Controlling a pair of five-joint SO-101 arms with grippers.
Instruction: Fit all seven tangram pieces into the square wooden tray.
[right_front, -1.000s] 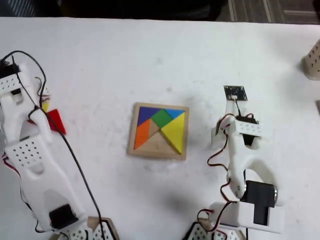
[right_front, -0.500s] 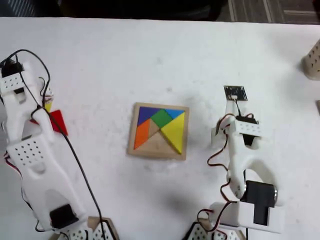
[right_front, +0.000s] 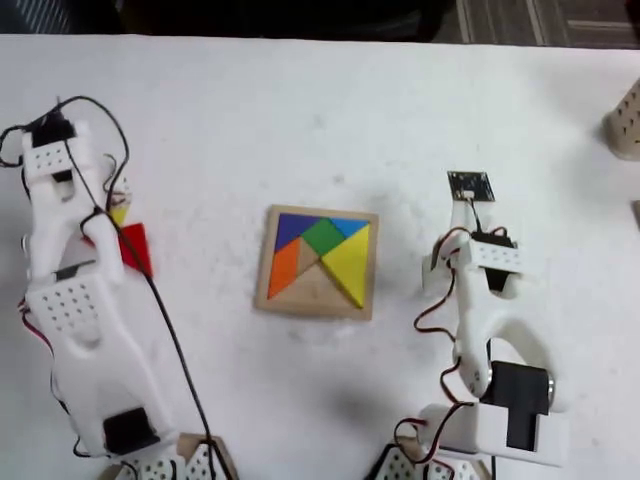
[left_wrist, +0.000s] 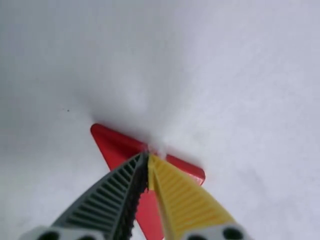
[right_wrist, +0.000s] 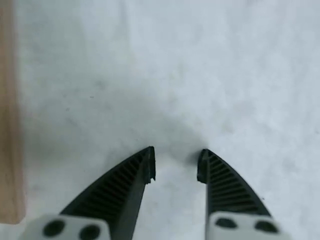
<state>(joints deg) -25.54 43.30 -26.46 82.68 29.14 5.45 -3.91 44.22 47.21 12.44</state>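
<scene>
High view: the square wooden tray (right_front: 263, 292) is seen lying at the middle of the white table (right_front: 400, 110). Inside it, a blue piece (right_front: 290, 229), a green piece (right_front: 323, 236) and a light blue piece (right_front: 349, 226) are set along the far side, with an orange piece (right_front: 285, 268) at the left and a yellow piece (right_front: 350, 262) at the right. A wood-coloured patch (right_front: 318, 287) is left at the near middle; whether it is a piece or bare tray floor cannot be told.

A red piece (right_front: 136, 249) is found well to the left of the tray, being slid along the table by the left gripper (left_wrist: 148, 156), whose grey and yellow fingers are pressed together on it.

The right gripper (right_wrist: 175, 165) is held spread just right of the tray, over bare table.

A pale perforated object (right_front: 625, 125) is seen at the far right edge, and dark floor beyond the far edge.
</scene>
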